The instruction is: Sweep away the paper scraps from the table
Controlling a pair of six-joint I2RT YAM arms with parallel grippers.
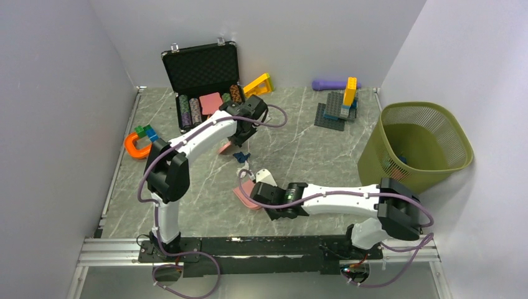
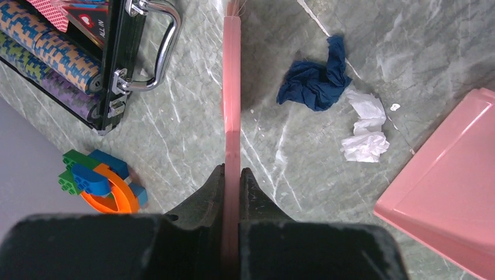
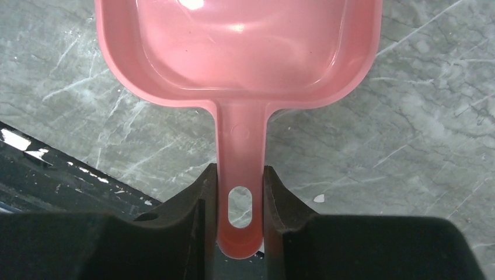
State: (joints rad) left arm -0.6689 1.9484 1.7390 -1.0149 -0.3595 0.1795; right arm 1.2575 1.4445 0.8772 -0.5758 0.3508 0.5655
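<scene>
A navy paper scrap and a white one lie together on the grey-green marble table. My left gripper is shut on a thin pink brush seen edge-on, just left of the scraps. In front of them lies a pink dustpan. My right gripper is shut on its handle, both jaws pressed against it. The pan is empty.
An open black case with poker chips stands at the back left. An orange horseshoe with bricks lies left. A grey baseplate with bricks and a purple cylinder sit at the back. A green basket stands right.
</scene>
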